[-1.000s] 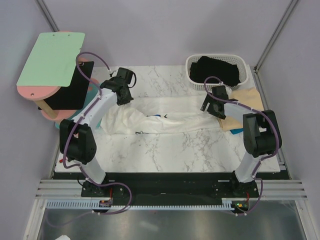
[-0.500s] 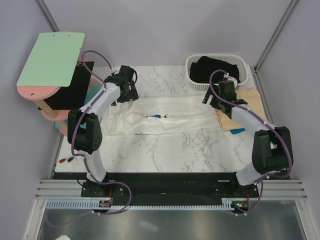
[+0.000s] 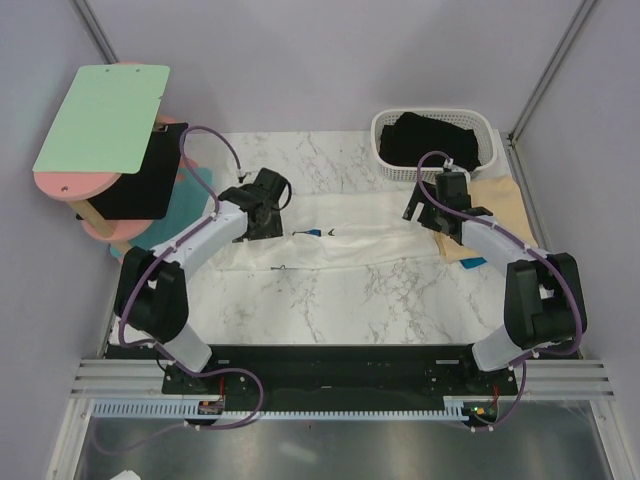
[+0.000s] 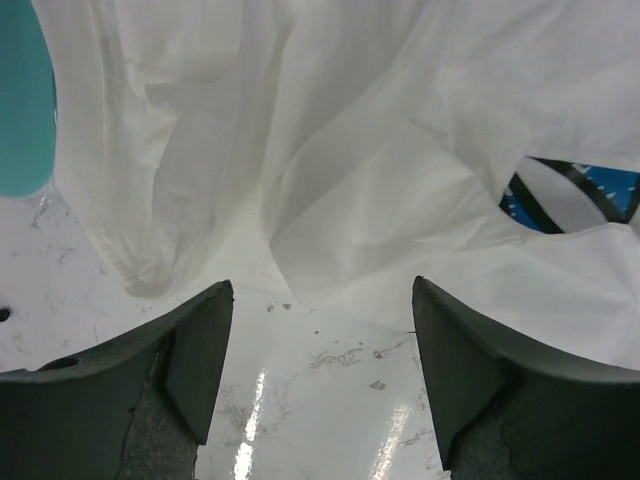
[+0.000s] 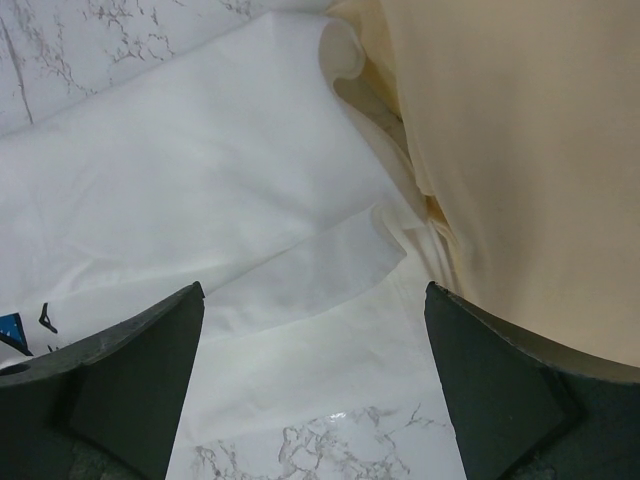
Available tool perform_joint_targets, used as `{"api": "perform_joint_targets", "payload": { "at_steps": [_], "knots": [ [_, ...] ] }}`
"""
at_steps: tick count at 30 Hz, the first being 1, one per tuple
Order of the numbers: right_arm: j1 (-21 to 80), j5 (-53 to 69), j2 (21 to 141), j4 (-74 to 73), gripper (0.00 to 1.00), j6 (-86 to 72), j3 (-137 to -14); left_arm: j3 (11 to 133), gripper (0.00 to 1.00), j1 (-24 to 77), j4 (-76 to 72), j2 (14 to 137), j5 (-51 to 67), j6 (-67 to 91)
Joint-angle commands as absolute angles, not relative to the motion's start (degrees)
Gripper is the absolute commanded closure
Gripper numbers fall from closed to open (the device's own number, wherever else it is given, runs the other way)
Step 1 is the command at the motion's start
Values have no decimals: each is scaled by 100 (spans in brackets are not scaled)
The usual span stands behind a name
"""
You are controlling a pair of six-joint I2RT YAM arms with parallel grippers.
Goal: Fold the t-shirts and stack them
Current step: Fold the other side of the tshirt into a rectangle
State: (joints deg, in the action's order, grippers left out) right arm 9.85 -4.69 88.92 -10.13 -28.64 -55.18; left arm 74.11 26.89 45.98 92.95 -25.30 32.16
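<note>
Fold stage: white t-shirt (image 3: 370, 238) lies as a long band across the marble table (image 3: 340, 300), right end beside the tan t-shirt (image 3: 505, 205); left gripper (image 4: 320, 288) and right gripper (image 5: 315, 290) hover over it, jaws wide, empty; next move probably calls for pinching both ends for a cross fold.

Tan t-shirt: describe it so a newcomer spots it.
Find the white basket at the far right corner of the table. On its near side, along the right edge, lies the tan t-shirt. Beside it the white t-shirt spans the middle and the black t-shirt sits in the basket; only this one is tan.
</note>
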Motion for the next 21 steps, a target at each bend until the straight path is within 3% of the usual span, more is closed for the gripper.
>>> {"api": "perform_joint_targets", "payload": {
  "at_steps": [1, 14, 16, 17, 18, 19, 21],
  "knots": [
    [976, -361, 8736, -896, 2, -2804, -5432, 6935, 25, 2654, 4210, 9202, -2733, 3507],
    [967, -211, 8771, -888, 2, -2786, -5423, 7031, 38, 2426, 3779, 9949, -2601, 3454],
    [975, -202, 8780, -888, 2, -2786, -5432, 7031, 52, 2417, 3779, 9984, -2628, 3480],
    [976, -202, 8780, -879, 2, -2777, -5432, 7014, 79, 2417, 3779, 9941, -2628, 3507],
    [967, -193, 8780, -888, 2, -2777, -5432, 6988, 93, 2417, 3771, 9880, -2619, 3533],
    [975, -193, 8789, -888, 2, -2777, -5423, 6961, 98, 2417, 3779, 9731, -2619, 3568],
    [967, -176, 8798, -879, 2, -2777, -5423, 6952, 98, 2417, 3779, 9589, -2567, 3560]
  ]
}}
